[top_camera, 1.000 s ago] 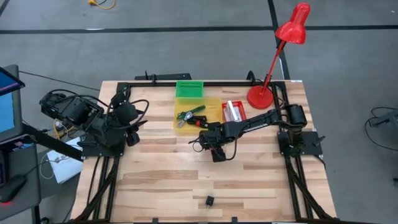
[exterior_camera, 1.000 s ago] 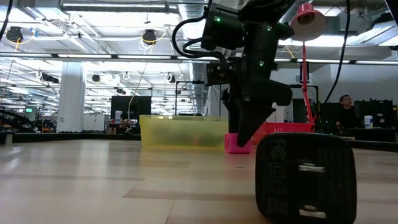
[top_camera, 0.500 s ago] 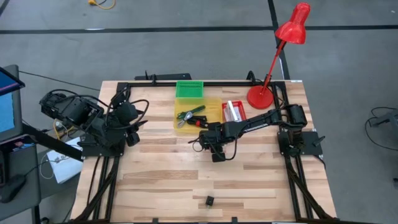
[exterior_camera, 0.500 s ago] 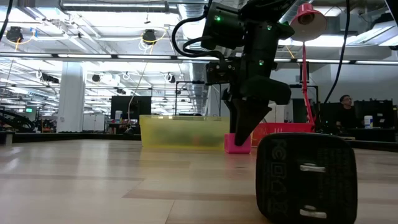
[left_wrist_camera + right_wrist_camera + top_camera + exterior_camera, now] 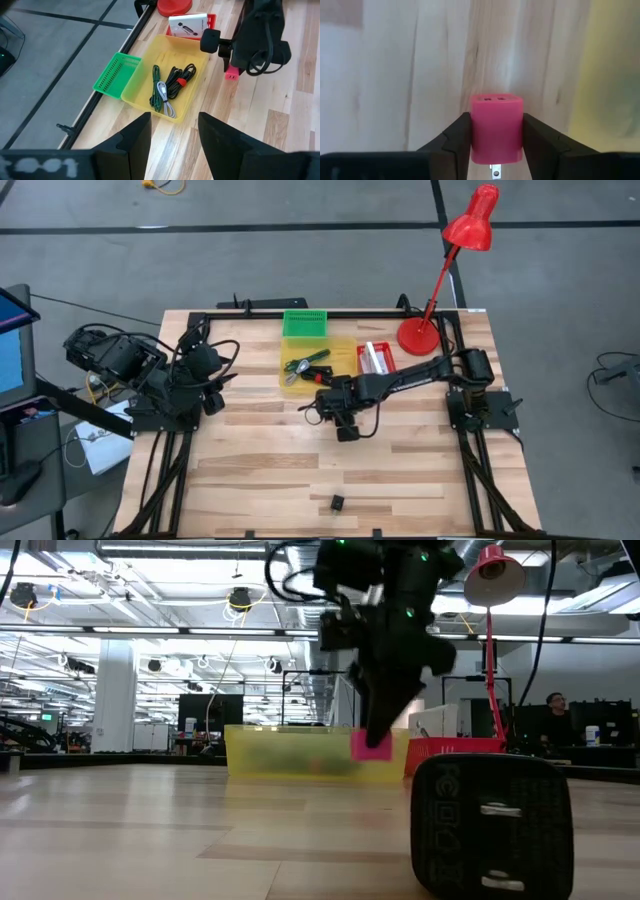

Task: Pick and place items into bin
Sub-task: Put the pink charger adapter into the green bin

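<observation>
Right gripper [image 5: 496,131] pinches a pink plug adapter [image 5: 496,128], held clear above the bench [image 5: 270,470], just near of the yellow bin [image 5: 345,368] holding cables. Left gripper [image 5: 172,131] waits at the bench's left edge, fingers spread, empty. Black adapter [image 5: 337,502] lies near the front edge

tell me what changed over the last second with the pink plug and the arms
The right end effector closed on the pink plug and lifted it off the table; in the low view the pink plug now hangs in front of the yellow bin, where it stood on the wood before. The left end effector, the black plug and the red lamp did not move.
</observation>
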